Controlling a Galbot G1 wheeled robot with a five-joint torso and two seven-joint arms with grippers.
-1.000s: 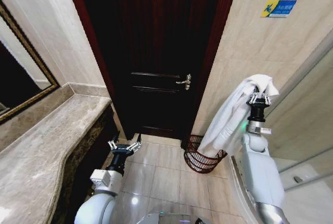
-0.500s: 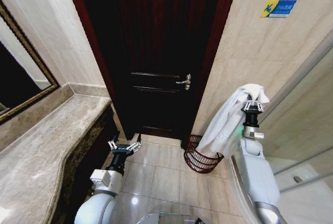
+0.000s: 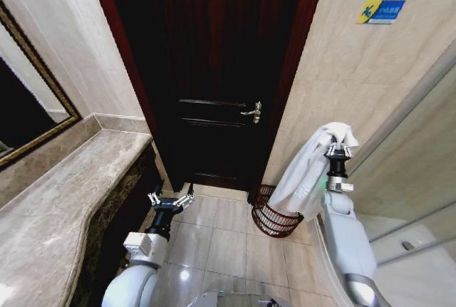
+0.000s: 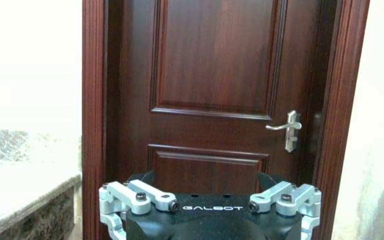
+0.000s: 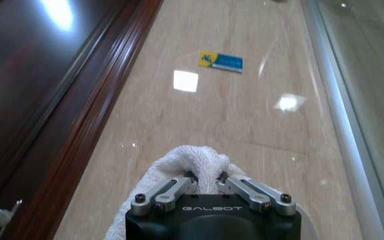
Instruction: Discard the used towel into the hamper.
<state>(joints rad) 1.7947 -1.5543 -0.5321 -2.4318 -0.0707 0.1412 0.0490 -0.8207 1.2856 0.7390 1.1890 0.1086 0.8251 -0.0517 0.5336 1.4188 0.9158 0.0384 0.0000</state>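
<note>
A white towel (image 3: 308, 172) hangs from my right gripper (image 3: 338, 149), which is shut on its top fold and held up beside the beige wall on the right. The towel's lower end dangles over the rim of the hamper (image 3: 273, 219), a dark reddish-brown wire basket on the floor by the door frame. In the right wrist view the towel (image 5: 195, 165) bunches between the closed fingers (image 5: 178, 187). My left gripper (image 3: 171, 199) is parked low over the floor tiles, open and empty; in the left wrist view the left gripper (image 4: 209, 210) faces the door.
A dark wooden door (image 3: 217, 72) with a metal handle (image 3: 253, 112) stands straight ahead. A marble counter (image 3: 64, 207) and framed mirror (image 3: 28, 107) run along the left. A glass panel (image 3: 420, 179) is at the right. Tiled floor (image 3: 221, 232) lies between counter and hamper.
My right gripper has lowered and moved slightly left with the towel, bringing the cloth down toward the hamper. The left arm has not moved.
</note>
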